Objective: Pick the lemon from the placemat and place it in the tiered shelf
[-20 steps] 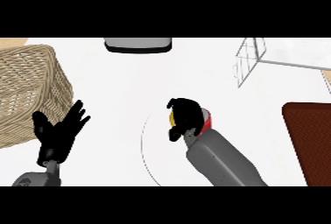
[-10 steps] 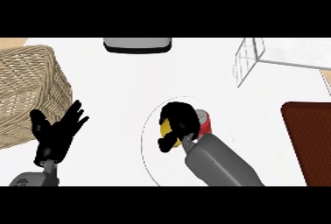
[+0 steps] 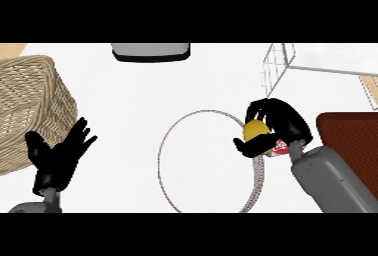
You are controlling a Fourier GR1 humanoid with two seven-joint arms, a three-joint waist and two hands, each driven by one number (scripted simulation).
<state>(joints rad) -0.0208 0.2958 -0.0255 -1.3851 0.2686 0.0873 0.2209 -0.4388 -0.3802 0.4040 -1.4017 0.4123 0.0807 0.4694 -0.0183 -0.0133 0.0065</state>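
nearest the lower edge, the grey right forearm (image 3: 328, 177) comes up from the corner, and at its end the right hand (image 3: 284, 125) is curled round the lemon (image 3: 255, 129). the fingers arch over the top of the yellow fruit and the thumb hooks in under it, so the lemon sits clamped inside the hand, only its left face showing. just below the thumb, at the wrist, there's a small red and white patch (image 3: 280, 145); can't tell what it is.

over on the other side, the left hand (image 3: 60, 155) rests open near the lower left, fingers straight and spread apart, pointing up, holding nothing.

left of the right hand's thumb lies a thin ring (image 3: 211, 161) on the white counter (image 3: 148, 90), its right rim passing under the hand. right of the knuckles sits the dark brown tray (image 3: 351, 137), running off the edge, and the lemon is clear of it.

above the left hand's fingertips, the wicker basket (image 3: 29, 107) fills the left side. beyond the right hand's fingers stands the tiered shelf (image 3: 295, 60), white wire and plate, apart from the lemon. furthest out, a grey and black object (image 3: 150, 51) sits at the top edge.
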